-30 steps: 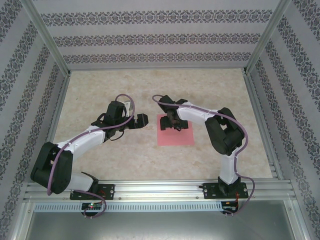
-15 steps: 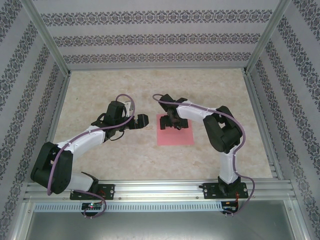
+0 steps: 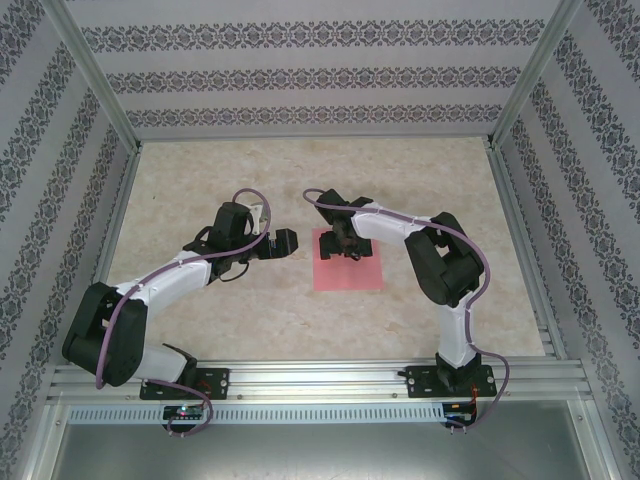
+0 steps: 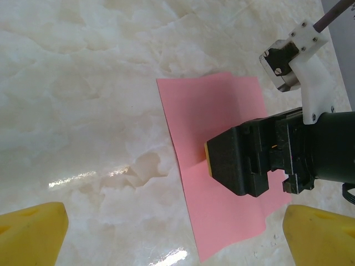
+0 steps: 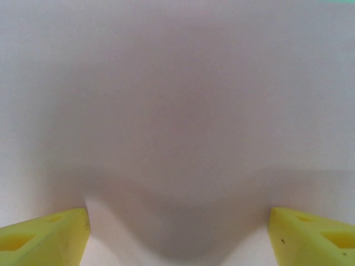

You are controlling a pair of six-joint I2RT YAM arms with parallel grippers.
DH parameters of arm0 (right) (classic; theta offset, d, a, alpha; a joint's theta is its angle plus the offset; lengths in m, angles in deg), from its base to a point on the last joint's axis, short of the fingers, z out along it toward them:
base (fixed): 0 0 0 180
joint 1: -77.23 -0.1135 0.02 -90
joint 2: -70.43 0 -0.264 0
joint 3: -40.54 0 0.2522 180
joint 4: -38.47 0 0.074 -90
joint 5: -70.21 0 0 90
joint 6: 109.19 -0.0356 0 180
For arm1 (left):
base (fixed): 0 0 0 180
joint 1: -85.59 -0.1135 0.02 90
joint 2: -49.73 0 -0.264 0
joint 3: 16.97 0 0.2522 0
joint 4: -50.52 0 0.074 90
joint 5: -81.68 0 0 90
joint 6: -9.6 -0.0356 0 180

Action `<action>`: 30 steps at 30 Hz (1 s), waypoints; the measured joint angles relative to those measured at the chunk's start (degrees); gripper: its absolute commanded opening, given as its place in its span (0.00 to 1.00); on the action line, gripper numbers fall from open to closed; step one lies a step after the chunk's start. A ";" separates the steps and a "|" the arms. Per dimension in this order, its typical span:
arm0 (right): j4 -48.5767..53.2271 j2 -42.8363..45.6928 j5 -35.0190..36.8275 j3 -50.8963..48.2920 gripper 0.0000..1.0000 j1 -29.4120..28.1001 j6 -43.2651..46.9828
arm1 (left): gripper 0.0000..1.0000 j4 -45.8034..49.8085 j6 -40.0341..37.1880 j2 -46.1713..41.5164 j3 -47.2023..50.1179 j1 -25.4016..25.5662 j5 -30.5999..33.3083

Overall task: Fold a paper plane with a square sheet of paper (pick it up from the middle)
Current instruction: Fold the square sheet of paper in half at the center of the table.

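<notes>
One square sheet of paper [image 3: 352, 273] lies buckled up under the right hand near the middle of the pale marble worktop [image 3: 250, 180], its far and near edges bent and its sides roughly in line with the worktop's sides. Two arms reach in from the near rail [image 3: 320, 378]. The right hand [image 3: 340, 243] is set down on the far half of the sheet, just inside the far edge, while the near half is uncovered. In the right wrist view its yellow fingertips [image 5: 44, 233] stand wide apart, so this hand is open with nothing clamped. The left hand [image 3: 285, 241] hangs just left of the sheet and apart from it. Its own yellow fingertips [image 4: 33, 233] are spread wide and it holds nothing. From the left wrist camera the sheet [image 4: 222, 105] shows a clean left edge and a sharp near corner, with the right hand [image 4: 244, 160] standing on it. Broad marble lies open beyond the sheet toward the three patterned walls [image 3: 320, 75] on the far, left and right sides.
</notes>
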 measured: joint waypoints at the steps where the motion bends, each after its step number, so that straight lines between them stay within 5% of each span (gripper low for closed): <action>1: -0.02 0.00 0.00 0.04 0.78 -0.02 -0.02 | 1.00 0.00 0.00 0.00 0.00 0.00 -0.02; 12: 0.26 0.42 -0.09 0.09 0.53 0.04 -1.27 | 1.00 0.04 0.00 -0.07 0.00 0.00 0.00; 30: -3.19 14.67 -6.69 -2.60 0.40 0.15 -4.46 | 1.00 2.23 -0.22 -1.05 0.00 0.00 1.57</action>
